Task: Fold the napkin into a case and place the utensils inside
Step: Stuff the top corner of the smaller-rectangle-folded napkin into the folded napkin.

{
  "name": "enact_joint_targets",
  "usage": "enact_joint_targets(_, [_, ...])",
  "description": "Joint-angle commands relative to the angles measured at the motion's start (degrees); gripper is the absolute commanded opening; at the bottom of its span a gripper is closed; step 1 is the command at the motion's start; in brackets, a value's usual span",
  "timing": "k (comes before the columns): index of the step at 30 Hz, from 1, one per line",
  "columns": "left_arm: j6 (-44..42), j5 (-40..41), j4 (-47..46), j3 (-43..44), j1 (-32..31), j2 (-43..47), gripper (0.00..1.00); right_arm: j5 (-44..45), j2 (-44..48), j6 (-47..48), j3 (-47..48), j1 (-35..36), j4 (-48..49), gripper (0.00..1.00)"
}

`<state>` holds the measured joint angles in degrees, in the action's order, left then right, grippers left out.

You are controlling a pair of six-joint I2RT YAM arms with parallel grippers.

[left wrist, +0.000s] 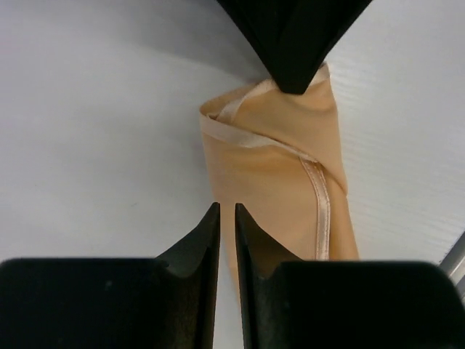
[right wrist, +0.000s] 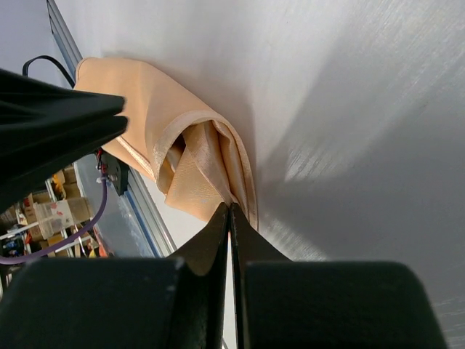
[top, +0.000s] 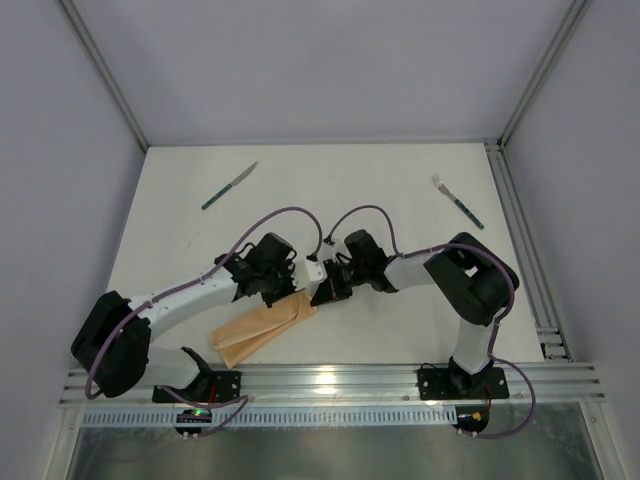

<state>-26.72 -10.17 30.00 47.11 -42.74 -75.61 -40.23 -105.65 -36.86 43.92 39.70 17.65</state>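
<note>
Napkin (top: 262, 328), top view: peach-orange cloth folded to a narrow strip. It lies slantwise on the white surface (top: 400, 330) near the front edge, with its far end under both hands.
Hands, top view: left hand (top: 290, 292) and right hand (top: 322, 293) meet tip to tip over that end.
Knife and fork, top view: knife (top: 230, 186) far left, fork (top: 457, 200) far right. Both are well apart from the cloth, and neither is inside it.
Napkin, left wrist view: the napkin (left wrist: 280, 182) shows a loose fold with a satin hem running down it. Its layers overlap rather than lie flat.
Left hand, left wrist view: the left hand (left wrist: 226, 212) has its jaws nearly together, with a thin slit between them, at the cloth's near edge. I cannot tell whether it nips any cloth.
Right hand, left wrist view: the right hand (left wrist: 294, 83) enters from above, closed, with the far end gathered into its tip.
Right hand, right wrist view: the right hand (right wrist: 229, 209) is closed, pinching the napkin (right wrist: 189, 138) at a puffy fold whose layers gape.
Left hand, right wrist view: the left hand (right wrist: 122, 116) is a dark shape at left, just above the cloth.
Step in hand, my judgement: finishing the last fold, before any cutlery goes in.
Doing it well: hold the right pinch firm and draw the end in line with the strip. Lay it low and flat, and press the layers before letting go, since thin, slick cloth may spring open. Leave one mouth open toward the knife and fork.
</note>
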Motion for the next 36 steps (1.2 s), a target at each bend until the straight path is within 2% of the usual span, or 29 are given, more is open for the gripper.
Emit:
enact_joint_targets(1, [-6.0, 1.1, -4.0, -3.0, 0.2, -1.7, 0.16, 0.1, -0.1, 1.4, 1.4, 0.4, 0.0, 0.04])
enact_joint_targets(7, [-2.8, -2.9, -5.9, -1.2, -0.2, -4.5, 0.23, 0.3, -0.2, 1.6, 0.9, 0.3, 0.2, 0.04])
enact_joint_targets(14, [-1.5, -3.9, -9.1, -3.3, -3.2, -7.1, 0.23, -0.4, -0.4, 1.0, 1.6, 0.4, 1.2, 0.04])
enact_joint_targets(21, [-0.3, -2.0, -9.0, -0.8, -3.5, -11.0, 0.24, -1.3, 0.3, -0.1, 1.9, 0.4, 3.0, 0.04])
enact_joint_targets(24, [1.0, -4.6, -9.3, 0.5, -3.5, -12.0, 0.29, -1.4, 0.3, -0.5, 1.5, 0.3, 3.6, 0.04])
enact_joint_targets(25, [1.7, -5.2, -9.7, 1.7, -3.5, -12.2, 0.35, -1.3, 0.3, -0.5, 1.5, 0.3, 3.6, 0.04])
enact_joint_targets(27, [3.4, -4.3, -10.3, 2.5, -4.1, -13.4, 0.39, -1.3, 0.3, -0.5, 1.5, 0.4, 3.6, 0.04])
enact_joint_targets(34, [4.2, -4.2, -8.8, 3.5, -4.6, -14.7, 0.38, -1.2, -0.2, -1.3, 0.8, 0.2, 4.7, 0.04])
enact_joint_targets(36, [4.3, -4.2, -7.4, 3.3, -4.5, -14.0, 0.35, -0.9, 0.4, -1.4, 0.5, 0.1, 4.7, 0.1])
